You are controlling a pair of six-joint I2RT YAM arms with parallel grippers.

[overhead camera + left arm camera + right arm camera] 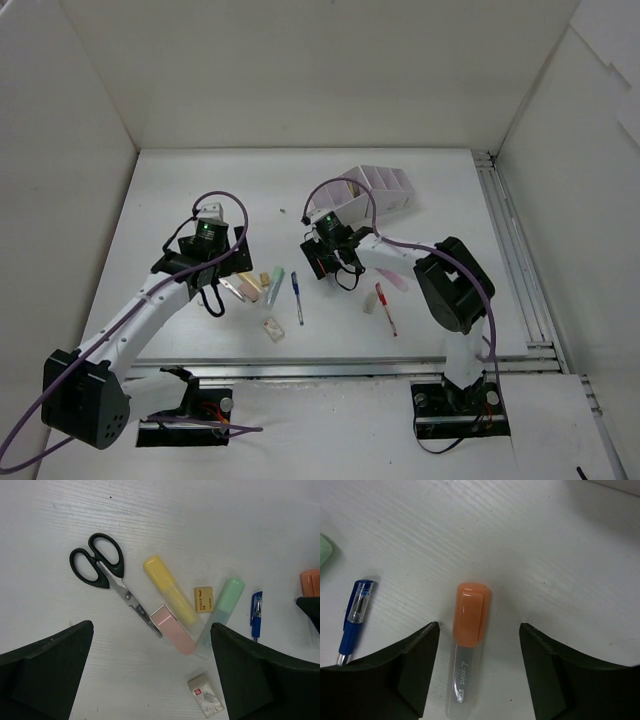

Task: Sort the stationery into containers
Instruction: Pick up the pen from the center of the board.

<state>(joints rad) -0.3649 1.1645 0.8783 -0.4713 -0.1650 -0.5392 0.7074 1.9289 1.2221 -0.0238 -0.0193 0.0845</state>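
The orange marker lies flat on the white table, near the middle and in front of the organizer. In the right wrist view its long axis runs straight up the frame. The glossy, round-ended orange cap points away from the wrist. The clear plastic barrel, printed with small lettering, runs back between the fingers. The right gripper straddles it with jaws partly apart. A strip of bare table shows on each side of the marker, so neither black finger touches it and nothing is held. Just to its left lies a blue pen with a transparent top section, angled slightly off the marker's line. The left gripper hangs with its jaws spread fully wide, gripping nothing, over a cluster of stationery. There the scissors have black loop handles to the upper left and steel blades pointing to the lower right. A yellow highlighter lies parallel to the blades, and a pink blocky piece touches its lower side. Nearby are a small tan eraser, a pale green marker slanting the opposite way, and a white wrapped eraser nearer the wrist. In the top view the organizer, white and pale lilac with stepped, slanted compartments, stands at the far side. A red pen lies well in front of it.
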